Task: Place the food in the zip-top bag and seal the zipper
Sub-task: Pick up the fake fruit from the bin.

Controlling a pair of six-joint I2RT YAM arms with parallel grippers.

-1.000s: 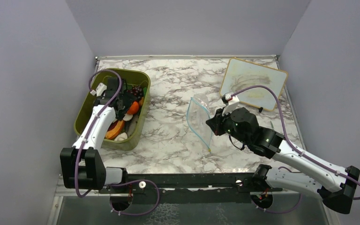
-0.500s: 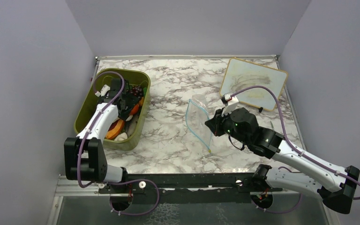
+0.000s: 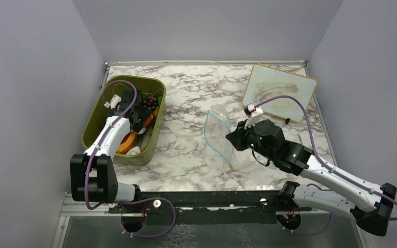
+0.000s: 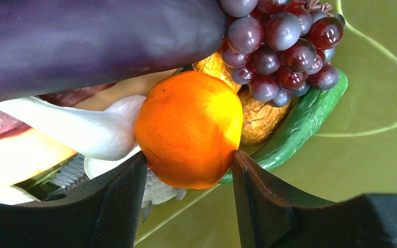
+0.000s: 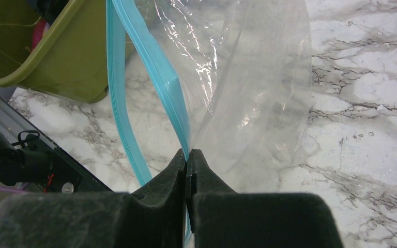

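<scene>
Tub work on the left side. We find the left gripper (image 4: 187,156) down in the olive-green plastic tub (image 3: 94,120), which stands at 9 o'clock on the marble-patterned table (image 3: 186,155). Its black fingers (image 4: 119,201) press on opposite flanks of the round orange toy fruit (image 4: 188,124), gripping it. At 1 o'clock of that fruit lies the dark purple grape bunch (image 4: 281,46). A long glossy purple toy vegetable (image 4: 93,36) runs across at 11 o'clock, and a curved white piece (image 4: 82,132) touches the fruit at 9 o'clock. A green pod-shaped piece (image 4: 302,124) lies under the grapes at 3 o'clock.

Near table centre, toward 3 o'clock, the right gripper (image 5: 187,166) holds the clear crinkly zip-top bag (image 5: 258,77) upright. Its jaws are pressed together on one lip of the teal-blue zipper strip (image 5: 152,70). The other lip bows away toward 9 o'clock, so the mouth gapes. We cannot tell whether the bag's lowest corner touches the marble.

A wood-framed whiteboard (image 3: 280,92) lies at 1 o'clock, well apart from the bag.
</scene>
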